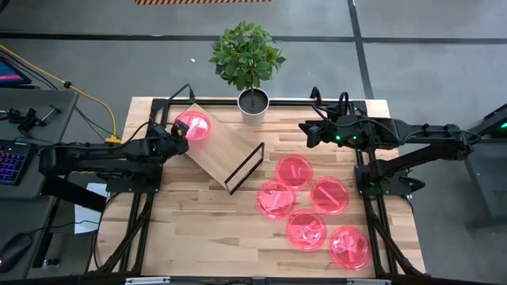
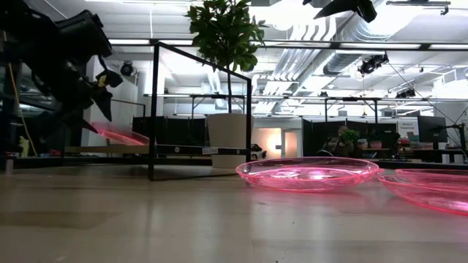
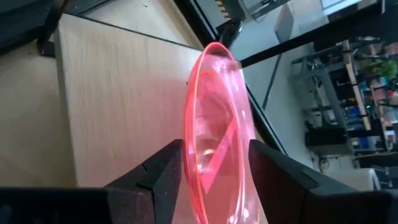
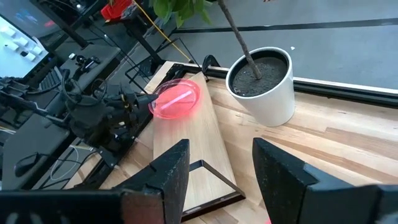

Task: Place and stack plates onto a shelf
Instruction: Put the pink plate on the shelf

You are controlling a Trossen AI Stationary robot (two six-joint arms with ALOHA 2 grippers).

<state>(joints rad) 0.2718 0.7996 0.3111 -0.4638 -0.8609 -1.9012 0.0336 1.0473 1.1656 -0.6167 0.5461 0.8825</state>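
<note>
The left hand (image 1: 177, 136) is parted around the rim of one plate (image 1: 193, 125) over the shelf (image 1: 226, 152) end farthest from the five plates (image 1: 310, 199) lying on the desk (image 1: 198, 229). The right hand (image 4: 217, 163) is hanging parted and empty near the potted plant (image 1: 252, 105)

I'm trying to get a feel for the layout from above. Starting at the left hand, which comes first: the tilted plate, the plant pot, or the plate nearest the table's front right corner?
Seen from the high view, from the left hand:
1. Tilted plate, right at the hand, over the shelf's back end.
2. Plant pot, at the back centre of the table.
3. Corner plate, front right, farthest.
</note>
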